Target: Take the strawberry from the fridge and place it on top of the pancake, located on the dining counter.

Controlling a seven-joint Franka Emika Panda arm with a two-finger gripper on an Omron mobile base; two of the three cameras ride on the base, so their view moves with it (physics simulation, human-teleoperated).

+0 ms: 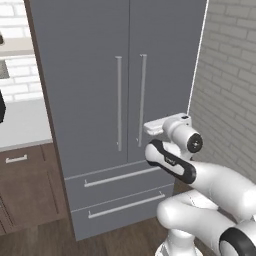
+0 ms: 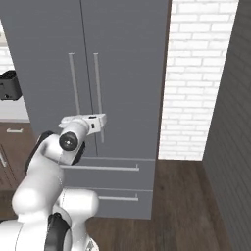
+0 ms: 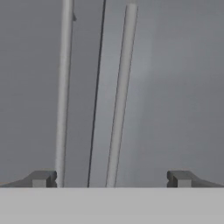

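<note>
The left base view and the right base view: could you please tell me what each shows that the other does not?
Left base view: more of the brown cabinet with white counter left of the fridge. Right base view alone: a white brick wall right of the fridge and a dark appliance. Both: the shut fridge doors, two bar handles, two drawers, and the arm's hand near the handles.

The fridge [image 1: 90, 100] looks matt grey and smooth, its handles [image 1: 119, 105] brushed silver metal. The floor [image 2: 181, 206] is dark wood; the wall [image 2: 196, 73] is rough white brick.
</note>
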